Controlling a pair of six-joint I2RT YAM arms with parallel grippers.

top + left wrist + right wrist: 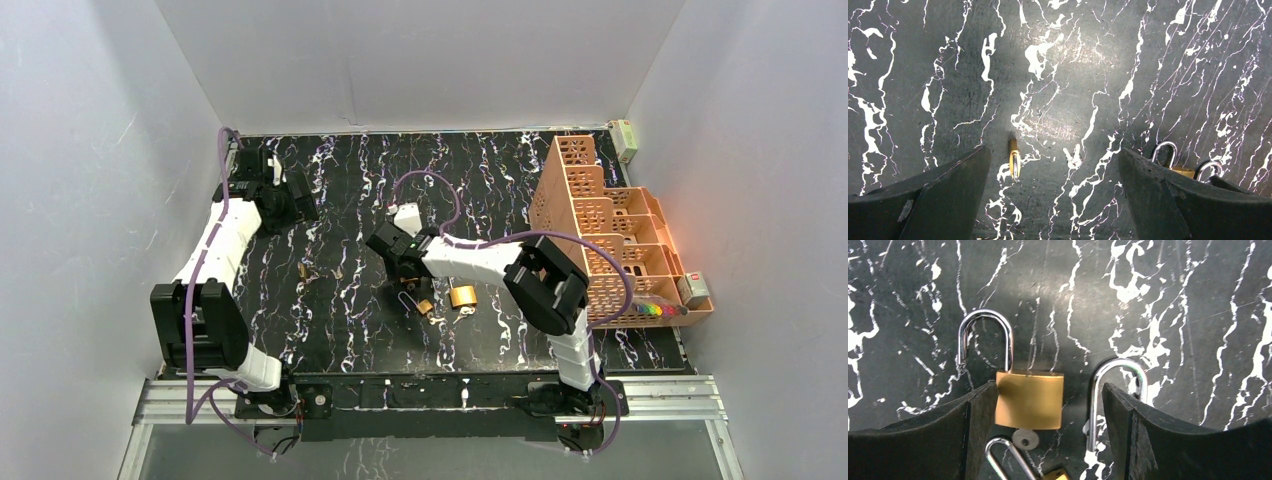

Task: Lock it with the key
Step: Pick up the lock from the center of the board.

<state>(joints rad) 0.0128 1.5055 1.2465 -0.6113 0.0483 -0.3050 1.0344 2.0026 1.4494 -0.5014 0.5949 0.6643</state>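
**Lying unlocked between parted fingers: the brass padlock**

The brass padlock is lying flat on the black, white-veined bench. Its steel shackle is standing open, with one leg seated in the body and the other ending free beside it. What looks like the round silver head of a key is showing just below the body.

The right gripper is hovering over the padlock with its jaws spread wide and gripping nothing. One finger is overlapping the body's edge, while the other is standing apart from it. A second shackle is curving out beside that far finger, and a third shackle is peeking in at the bottom of the right wrist view.

Further left, the left gripper is likewise hanging open over bare bench. A small brass piece is lying between its fingers, too small to identify. Two more padlocks are showing beyond its right finger.

An orange compartment rack is standing along the bench's right edge.
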